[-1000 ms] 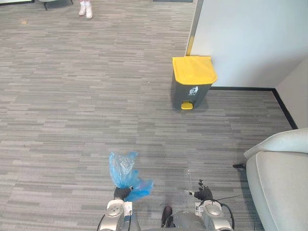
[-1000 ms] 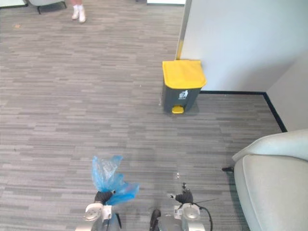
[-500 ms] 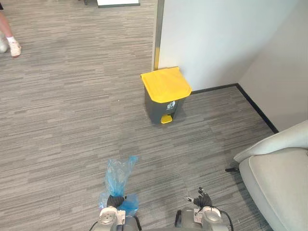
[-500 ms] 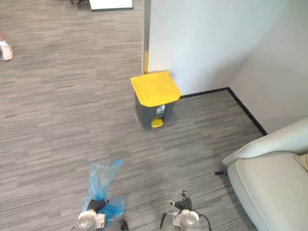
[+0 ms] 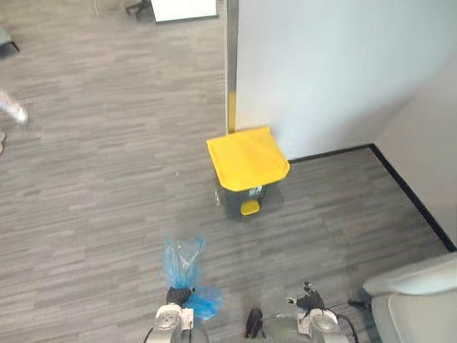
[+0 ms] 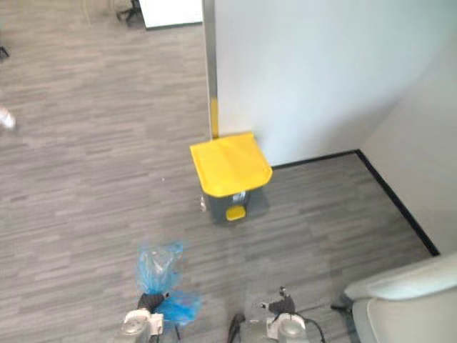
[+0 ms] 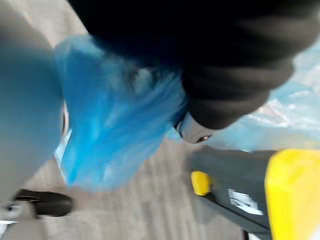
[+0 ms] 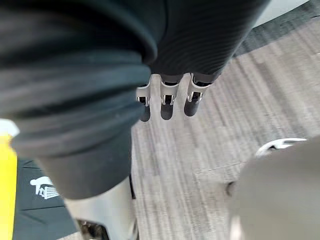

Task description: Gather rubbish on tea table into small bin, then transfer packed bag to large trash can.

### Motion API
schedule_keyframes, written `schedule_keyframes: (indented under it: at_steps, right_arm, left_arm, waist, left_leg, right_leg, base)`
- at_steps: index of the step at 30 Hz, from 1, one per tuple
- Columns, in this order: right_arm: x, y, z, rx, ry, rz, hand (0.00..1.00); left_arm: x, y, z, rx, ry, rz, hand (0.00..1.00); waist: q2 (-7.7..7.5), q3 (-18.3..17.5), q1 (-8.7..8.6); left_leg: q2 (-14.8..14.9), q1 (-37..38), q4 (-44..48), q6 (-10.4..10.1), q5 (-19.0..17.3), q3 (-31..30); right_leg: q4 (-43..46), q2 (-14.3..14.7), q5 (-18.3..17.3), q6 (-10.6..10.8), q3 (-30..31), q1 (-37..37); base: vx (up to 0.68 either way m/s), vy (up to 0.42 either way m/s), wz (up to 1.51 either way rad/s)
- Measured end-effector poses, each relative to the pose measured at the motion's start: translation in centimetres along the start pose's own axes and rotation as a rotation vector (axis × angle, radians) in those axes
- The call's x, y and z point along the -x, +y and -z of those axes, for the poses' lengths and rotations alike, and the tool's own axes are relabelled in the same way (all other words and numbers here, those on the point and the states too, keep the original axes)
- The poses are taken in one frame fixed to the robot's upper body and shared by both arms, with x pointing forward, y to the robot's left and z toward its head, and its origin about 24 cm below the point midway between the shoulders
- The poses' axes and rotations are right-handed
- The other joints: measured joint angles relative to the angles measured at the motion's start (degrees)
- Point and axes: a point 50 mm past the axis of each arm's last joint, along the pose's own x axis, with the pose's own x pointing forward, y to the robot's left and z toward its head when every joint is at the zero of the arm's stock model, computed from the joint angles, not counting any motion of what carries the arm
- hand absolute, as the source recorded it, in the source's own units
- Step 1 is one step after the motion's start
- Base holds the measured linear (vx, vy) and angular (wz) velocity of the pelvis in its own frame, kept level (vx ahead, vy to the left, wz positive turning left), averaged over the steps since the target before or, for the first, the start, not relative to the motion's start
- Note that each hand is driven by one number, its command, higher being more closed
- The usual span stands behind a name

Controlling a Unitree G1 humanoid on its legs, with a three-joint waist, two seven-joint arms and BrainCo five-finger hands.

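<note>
**Approach leg: large can drawing nearer, bag riding in the left hand**

The whole view is shifting against half a second ago, so you are logging the robot's own motion, not the objects'. The grey pedal bin with the yellow lid is sitting closer and more central now. It is standing where it was against the white wall. The pale grey armchair is sliding out at the lower right.

The left hand is curling round the gathered neck of the blue translucent plastic bag, which is standing up above the fist, well apart from the bin. The right hand is hanging idle, its fingers straight and holding nothing.

Judgement: you are watching the transfer step with the bag packed. The lid is lying closed, so the yellow foot pedal or the free hand is likely needed next.
</note>
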Motion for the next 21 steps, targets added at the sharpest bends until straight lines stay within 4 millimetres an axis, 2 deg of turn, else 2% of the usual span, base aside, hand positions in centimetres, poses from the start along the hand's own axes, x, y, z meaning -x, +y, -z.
schedule_keyframes:
  at_steps: [1,2,3,4,5,6,7,8,9,11,12,13,14,15,17,19,20,21]
  right_arm:
    - [0.0,0.0,0.0,-0.002,0.001,0.001,0.0]
    - [-0.1,0.1,-0.1,-0.009,0.002,0.003,0.0]
    - [0.0,0.0,0.2,-0.019,0.013,0.013,0.0]
    - [0.0,-0.2,0.3,-0.02,0.018,0.019,0.0]
    - [0.1,-0.8,0.8,-0.01,0.033,0.033,0.0]
    - [0.2,-0.2,1.1,-0.012,0.048,0.022,0.0]
    - [0.3,0.1,1.4,-0.019,0.057,0.016,0.0]
    - [0.3,0.2,1.6,-0.018,0.064,0.014,0.0]
    - [0.3,0.1,1.7,-0.015,0.072,0.016,0.0]
    - [0.3,-0.2,1.9,-0.009,0.076,0.019,0.0]
    - [0.3,-0.3,1.8,-0.007,0.073,0.021,0.0]
    - [0.3,-0.2,1.7,-0.016,0.066,0.02,0.0]
    - [0.3,-0.2,1.6,-0.016,0.065,0.021,0.0]
    - [0.2,-0.1,1.4,-0.01,0.059,0.014,0.0]
    - [0.1,-0.1,1.1,-0.01,0.05,0.012,0.0]
    - [-0.1,-0.4,0.7,-0.006,0.033,0.017,0.0]
    - [-0.2,-0.4,0.2,-0.004,0.019,0.017,0.0]
    - [-0.2,-0.4,0.1,-0.002,0.016,0.014,0.0]
  left_arm:
    - [0.0,0.0,-0.1,0.002,-0.002,-0.001,1.0]
    - [-0.1,0.1,-0.3,0.008,-0.006,-0.003,1.0]
    - [-0.1,0.1,-0.3,0.007,-0.006,-0.003,1.0]
    - [-0.1,0.0,-0.2,0.007,-0.002,-0.001,1.0]
    - [0.0,0.1,0.1,0.009,0.004,-0.003,1.0]
    - [-0.2,0.5,0.1,0.0,0.013,-0.011,1.0]
    - [-0.2,1.0,0.3,-0.01,0.02,-0.022,1.0]
    - [-0.2,1.3,0.4,-0.016,0.023,-0.027,1.0]
    - [-0.2,1.3,0.5,-0.023,0.03,-0.026,1.0]
    - [-0.1,1.4,1.1,-0.03,0.054,-0.027,1.0]
    - [-0.1,1.5,1.2,-0.04,0.062,-0.026,1.0]
    - [0.0,1.6,1.7,-0.062,0.079,-0.019,1.0]
    - [0.0,1.7,1.8,-0.065,0.082,-0.021,1.0]
    - [0.1,1.9,1.9,-0.069,0.088,-0.029,1.0]
    - [0.3,2.4,2.4,-0.074,0.103,-0.041,1.0]
    - [0.4,2.5,2.7,-0.069,0.112,-0.049,1.0]
    - [0.4,2.6,2.7,-0.074,0.112,-0.05,1.0]
    - [0.4,2.7,2.7,-0.076,0.112,-0.051,1.0]
  waist:
    - [-0.01,0.0,0.03]
    - [-0.25,0.2,0.19]
    - [-0.28,0.2,0.33]
    - [0.0,0.0,0.34]
    - [0.45,-0.2,0.83]
    - [-1.17,-0.9,1.69]
    - [-2.58,-1.8,1.67]
    - [-2.98,-1.9,1.64]
    - [-3.17,-2.0,1.59]
    - [-2.78,-2.1,1.38]
    - [-2.79,-2.1,1.23]
    - [-2.66,-2.0,0.64]
    - [-2.53,-1.9,0.37]
    - [-2.6,-1.9,0.01]
    - [-2.45,-1.8,-0.23]
    - [-1.72,-1.4,-0.31]
    - [-1.09,-1.2,-0.54]
    - [-1.2,-1.2,-0.58]
  left_leg:
    - [-0.2,-0.6,-1.9,0.1,-0.1,0.5]
    - [-1.5,-1.8,-8.1,0.2,0.0,1.1]
    - [-3.3,-1.4,-16.1,1.3,1.7,1.5]
    - [-4.0,-0.9,-20.4,1.4,3.9,1.6]
    - [-4.8,-0.2,-24.1,2.0,9.4,1.0]
    - [-6.3,1.6,-25.5,2.3,9.2,2.0]
    - [-8.0,2.1,-26.5,3.1,8.5,2.7]
    - [-8.6,2.4,-26.4,3.3,7.7,3.2]
    - [-9.7,3.2,-26.3,3.9,6.0,3.7]
    - [-11.2,6.5,-27.0,4.7,4.2,5.0]
    - [-11.7,7.6,-27.1,4.9,3.6,5.1]
    - [-12.4,9.8,-27.1,6.0,2.5,4.7]
    - [-12.5,10.3,-27.1,6.2,2.1,4.3]
    - [-12.6,11.5,-27.4,6.5,1.4,3.1]
    - [-12.3,13.9,-29.2,6.3,1.2,2.0]
    - [-11.2,16.5,-31.1,6.0,1.4,1.4]
    - [-10.0,17.9,-32.5,5.5,1.6,0.4]
    - [-9.9,18.1,-32.8,4.6,1.7,0.0]
  right_leg:
    - [-0.3,-0.1,0.0,0.3,0.0,0.3]
    - [-0.8,-0.7,-0.3,1.2,0.3,1.2]
    - [-1.0,-1.4,-0.9,2.6,0.6,2.0]
    - [-0.9,-1.4,-1.1,3.4,1.0,2.2]
    - [-0.5,-1.0,-1.9,4.9,2.4,2.1]
    - [-0.7,-2.3,-1.9,6.3,4.5,2.3]
    - [-0.5,-3.9,-2.4,7.3,5.1,2.2]
    - [0.1,-4.7,-2.8,7.9,5.4,2.2]
    - [3.3,-6.2,-3.6,9.2,6.2,1.8]
    - [16.0,-9.0,-3.6,10.0,8.9,-2.4]
    - [20.7,-10.1,-2.9,11.0,9.5,-3.9]
    - [30.0,-12.0,-0.7,11.9,10.2,-7.0]
    - [31.8,-12.3,-0.8,11.6,10.2,-7.7]
    - [35.0,-12.4,-2.8,10.7,9.5,-9.0]
    - [35.0,-11.5,-5.2,9.3,8.1,-11.3]
    - [29.7,-9.4,-6.1,8.2,6.8,-13.9]
    - [18.7,-6.7,-3.4,7.8,6.6,-15.8]
    - [14.6,-6.2,-1.2,7.9,6.9,-15.8]
  base:
    - [0.26,0.104,-0.04]
    - [0.22,0.136,-0.03]
    - [0.23,0.16,-0.07]
    - [0.23,0.195,-0.25]
    - [0.23,0.185,-0.38]
    - [0.29,0.207,-0.38]
    - [0.27,0.15,-0.23]
    - [0.28,0.166,-0.14]
    - [0.26,0.182,-0.15]
    - [0.23,0.189,-0.18]
    - [0.22,0.153,0.12]
    - [0.23,0.124,0.27]
    - [0.25,0.065,0.47]
    - [0.22,0.017,0.39]
    - [0.27,-0.026,0.39]
    - [0.29,-0.1,0.29]
    - [0.31,-0.188,0.31]
    - [0.33,-0.206,0.38]
